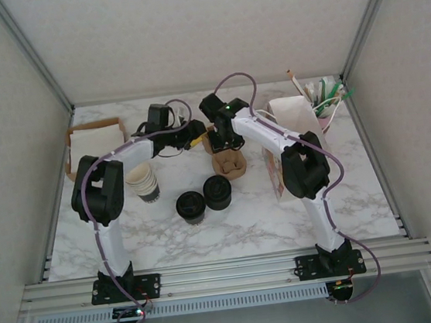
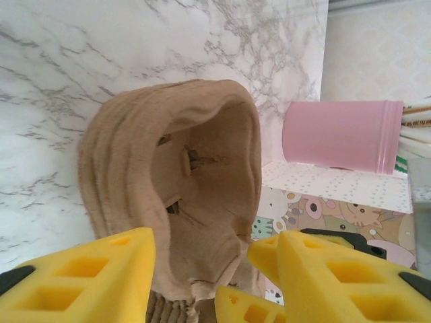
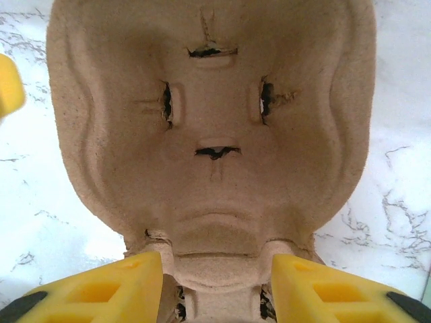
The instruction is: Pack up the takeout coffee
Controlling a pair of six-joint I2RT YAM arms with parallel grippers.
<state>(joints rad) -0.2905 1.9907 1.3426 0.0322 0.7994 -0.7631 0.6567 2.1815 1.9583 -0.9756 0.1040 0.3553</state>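
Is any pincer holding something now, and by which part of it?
The right pincer is part open over the cardboard cup tray, not yet gripping the narrow neck in its middle. The left pincer is part open and empty, short of the tray.

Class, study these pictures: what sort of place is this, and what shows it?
Probably a mock takeout-coffee counter in a robot test cell: a marble-patterned tabletop, a stack of cream paper cups, a brown moulded-pulp cup carrier and an aluminium frame.
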